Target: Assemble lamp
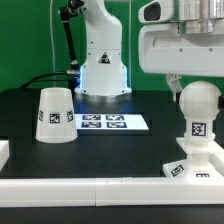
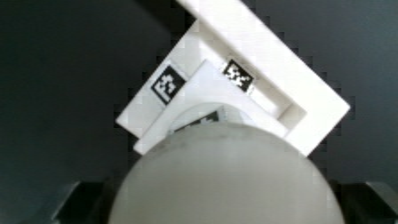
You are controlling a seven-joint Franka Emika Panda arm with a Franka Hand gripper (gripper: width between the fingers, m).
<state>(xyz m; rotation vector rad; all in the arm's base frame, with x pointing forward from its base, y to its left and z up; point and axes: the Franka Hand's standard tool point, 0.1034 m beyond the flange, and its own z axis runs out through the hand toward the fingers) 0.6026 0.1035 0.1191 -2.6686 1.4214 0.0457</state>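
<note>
The white round-headed bulb (image 1: pixel 197 108) stands upright on the flat square base (image 1: pixel 186 170) at the exterior view's right, near the front. My gripper (image 1: pixel 190 84) hangs straight above it, its fingers down around the bulb's head. In the wrist view the bulb's head (image 2: pixel 222 170) fills the space between the dark fingers (image 2: pixel 71 206), which lie against its sides. The base (image 2: pixel 267 92) shows beneath it with its tags. The cone shade (image 1: pixel 55 115) stands alone at the exterior view's left, wide end down.
The marker board (image 1: pixel 103 122) lies flat mid-table behind the parts. The robot's white pedestal (image 1: pixel 102 60) stands at the back. A white raised rail (image 1: pixel 90 188) runs along the front of the black table, against the base.
</note>
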